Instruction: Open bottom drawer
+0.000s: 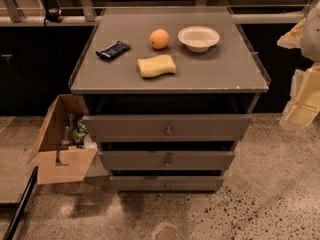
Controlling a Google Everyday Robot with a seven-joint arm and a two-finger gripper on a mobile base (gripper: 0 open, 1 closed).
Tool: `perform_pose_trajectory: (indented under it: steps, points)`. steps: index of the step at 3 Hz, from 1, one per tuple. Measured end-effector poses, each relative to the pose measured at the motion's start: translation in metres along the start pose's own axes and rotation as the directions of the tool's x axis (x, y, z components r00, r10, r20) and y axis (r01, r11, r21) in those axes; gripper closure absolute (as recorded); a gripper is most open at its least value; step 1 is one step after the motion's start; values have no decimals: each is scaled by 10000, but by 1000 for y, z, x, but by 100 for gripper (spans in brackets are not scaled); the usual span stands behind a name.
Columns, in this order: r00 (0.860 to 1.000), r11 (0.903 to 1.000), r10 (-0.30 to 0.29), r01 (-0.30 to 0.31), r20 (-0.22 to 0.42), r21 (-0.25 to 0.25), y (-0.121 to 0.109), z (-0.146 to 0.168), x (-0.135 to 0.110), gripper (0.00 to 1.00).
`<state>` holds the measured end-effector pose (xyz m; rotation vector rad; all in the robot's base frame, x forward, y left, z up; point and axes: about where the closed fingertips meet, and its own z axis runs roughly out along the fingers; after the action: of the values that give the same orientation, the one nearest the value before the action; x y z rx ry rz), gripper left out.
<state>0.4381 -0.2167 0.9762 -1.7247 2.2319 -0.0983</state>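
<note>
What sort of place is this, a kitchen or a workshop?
Probably a lab or test area, not a home kitchen: a lone grey drawer cabinet on a speckled hard floor, an open cardboard box beside it. The robot's gripper is at the right edge, beside the cabinet.

No legible text, brand, number or sign is shown. Any print on the dark wrapper (113, 49) lying on the cabinet top (125, 76) cannot be read, and none can be made out on the cardboard box (62, 165) or the bottom drawer (145, 184). The gripper (302, 101), likewise unmarked, is seen at the right edge.
</note>
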Motion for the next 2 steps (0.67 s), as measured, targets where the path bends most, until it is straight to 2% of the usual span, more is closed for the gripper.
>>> perform_pose_trajectory:
  steps: [1,2]
  points:
    - [10000,10000,0,0,1,1,0,0,0,0]
    - [9975,9995,265,-276,654,156,5,6,3,0]
